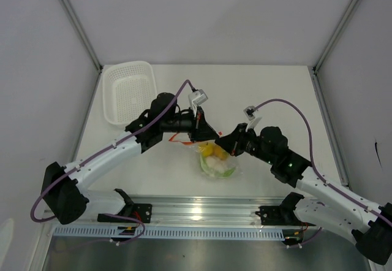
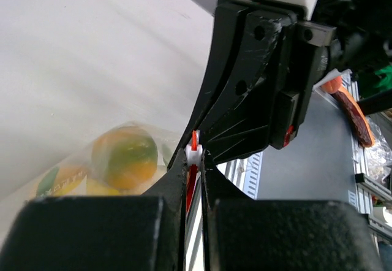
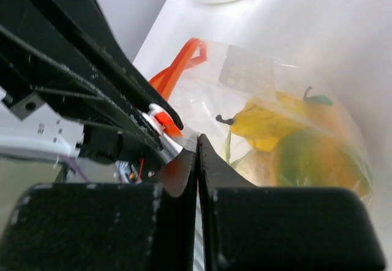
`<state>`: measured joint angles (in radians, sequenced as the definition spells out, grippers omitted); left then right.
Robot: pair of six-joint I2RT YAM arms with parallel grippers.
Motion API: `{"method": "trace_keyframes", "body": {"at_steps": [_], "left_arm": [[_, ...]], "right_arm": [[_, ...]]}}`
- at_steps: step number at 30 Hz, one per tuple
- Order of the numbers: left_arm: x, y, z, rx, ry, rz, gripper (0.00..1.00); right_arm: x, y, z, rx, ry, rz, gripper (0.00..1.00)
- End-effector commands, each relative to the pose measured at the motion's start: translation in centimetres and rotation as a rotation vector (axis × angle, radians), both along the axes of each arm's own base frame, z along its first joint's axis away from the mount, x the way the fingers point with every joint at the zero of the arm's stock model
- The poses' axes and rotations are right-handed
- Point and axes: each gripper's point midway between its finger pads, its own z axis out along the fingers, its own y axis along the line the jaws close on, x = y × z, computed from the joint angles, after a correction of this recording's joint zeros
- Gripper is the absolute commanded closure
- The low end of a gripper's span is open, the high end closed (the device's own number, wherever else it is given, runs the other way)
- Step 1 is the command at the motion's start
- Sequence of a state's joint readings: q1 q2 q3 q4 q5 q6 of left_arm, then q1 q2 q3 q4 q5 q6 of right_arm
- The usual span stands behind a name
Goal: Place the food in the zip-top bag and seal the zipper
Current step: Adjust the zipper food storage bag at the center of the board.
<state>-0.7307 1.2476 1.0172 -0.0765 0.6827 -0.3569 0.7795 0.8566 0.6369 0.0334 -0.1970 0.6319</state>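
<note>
The zipper [image 2: 194, 139] is pinched by the left gripper [image 2: 195, 160] and the edge of the bag [image 3: 263, 81] by the right gripper [image 3: 197, 143], fingers pressed together; the food [image 3: 306, 154] is enclosed inside.

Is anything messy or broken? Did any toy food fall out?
Nothing stands out. The food is all inside the zip-top bag, none loose on the table, and both arms' jaws pinch its zipper.
</note>
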Motion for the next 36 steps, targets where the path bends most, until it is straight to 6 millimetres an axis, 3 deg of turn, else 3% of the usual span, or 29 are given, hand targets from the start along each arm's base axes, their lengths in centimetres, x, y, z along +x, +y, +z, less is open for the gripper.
{"method": "trace_keyframes", "body": {"at_steps": [1, 3, 4, 14, 21, 30, 34, 36], "left_arm": [[0.9, -0.1, -0.2, 0.047, 0.023, 0.033, 0.99], [1.0, -0.2, -0.5, 0.056, 0.034, 0.03, 0.99], [1.0, -0.2, -0.7, 0.06, 0.039, 0.03, 0.99], [1.6, -1.0, -1.4, 0.053, 0.053, 0.018, 0.99], [2.0, -0.8, -1.3, 0.055, 0.051, 0.033, 0.99], [1.7, -0.1, -1.7, 0.061, 0.06, 0.043, 0.99], [1.4, -0.2, -1.0, 0.036, 0.052, 0.022, 0.99], [1.1, -0.3, -0.3, 0.014, 0.038, 0.004, 0.99]], "right_arm": [[3.6, -2.5, 1.9, 0.023, -0.017, -0.269, 1.0], [3.7, -2.6, 2.1, 0.026, -0.021, -0.277, 1.0], [3.6, -2.7, 1.3, -0.002, 0.003, -0.276, 1.0], [2.3, -2.2, 3.9, 0.078, -0.008, -0.153, 1.0], [2.4, -3.1, 5.1, 0.125, -0.002, -0.158, 1.0], [2.6, -4.3, 5.0, 0.151, 0.015, -0.167, 1.0], [2.0, -3.5, 5.9, 0.151, -0.044, -0.081, 1.0], [1.0, -2.6, 5.0, 0.108, -0.031, 0.012, 1.0]]}}
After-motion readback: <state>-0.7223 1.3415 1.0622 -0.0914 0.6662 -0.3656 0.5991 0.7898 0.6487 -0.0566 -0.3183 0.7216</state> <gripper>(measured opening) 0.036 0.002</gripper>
